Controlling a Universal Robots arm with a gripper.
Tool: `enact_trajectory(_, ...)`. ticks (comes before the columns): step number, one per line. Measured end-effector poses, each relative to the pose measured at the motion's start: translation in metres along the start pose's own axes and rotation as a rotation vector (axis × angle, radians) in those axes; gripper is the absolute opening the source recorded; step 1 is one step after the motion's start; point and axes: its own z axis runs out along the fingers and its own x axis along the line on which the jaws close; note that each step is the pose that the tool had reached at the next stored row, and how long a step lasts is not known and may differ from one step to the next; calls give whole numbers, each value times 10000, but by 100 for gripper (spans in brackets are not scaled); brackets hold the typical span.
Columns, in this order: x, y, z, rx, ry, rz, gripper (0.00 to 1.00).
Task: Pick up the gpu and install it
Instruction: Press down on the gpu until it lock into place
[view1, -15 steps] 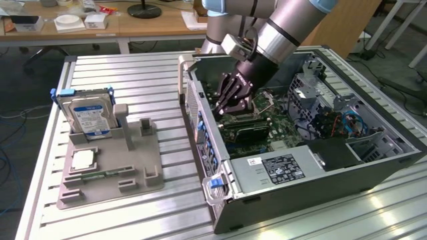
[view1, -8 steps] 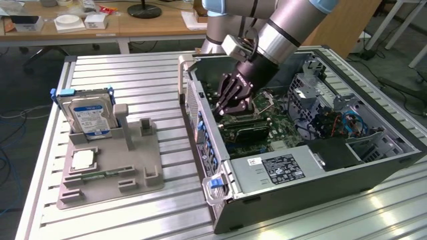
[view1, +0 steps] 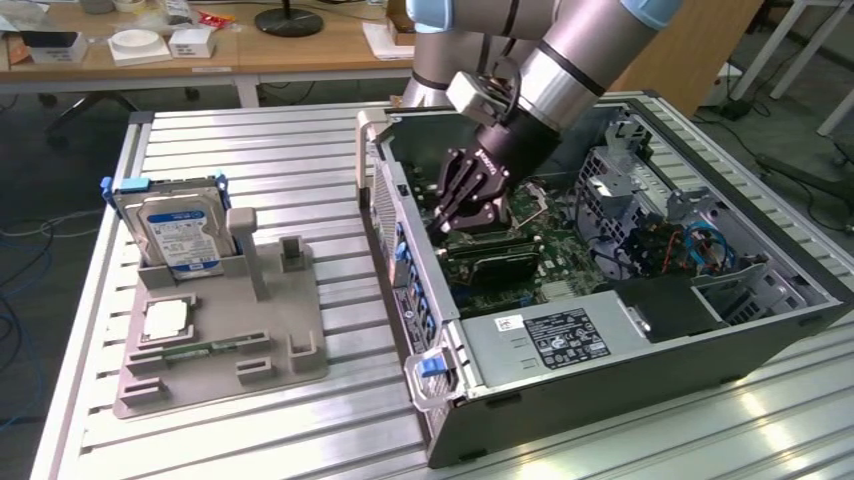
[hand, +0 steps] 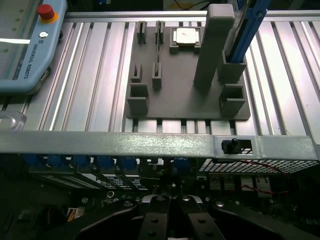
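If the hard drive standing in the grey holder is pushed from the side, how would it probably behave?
The hard drive stands upright on its narrow edge in the grey holder, so it seems top-heavy and apt to tip once lifted free. Its boxy metal body looks stiff and probably heavy for its size. While seated in the slot, a light push would likely only rock it.
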Motion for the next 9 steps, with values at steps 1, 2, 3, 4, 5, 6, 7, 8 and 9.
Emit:
enact_trajectory(1, 1, -17, -8, -21, -10, -5, 10)
enact_trajectory(2, 2, -30, -15, -35, -13, -6, 10)
enact_trajectory(3, 2, -37, -22, -47, -7, -3, 10)
enact_trajectory(4, 2, -40, -23, -50, -8, -5, 10)
enact_trajectory(5, 2, -41, -23, -56, -10, -5, 10)
enact_trajectory(6, 1, -40, -24, -65, -9, -3, 10)
enact_trajectory(7, 1, -40, -24, -76, -9, -4, 10)
enact_trajectory(8, 1, -41, -24, -86, -8, -4, 10)
enact_trajectory(9, 2, -41, -24, -94, -7, -5, 10)
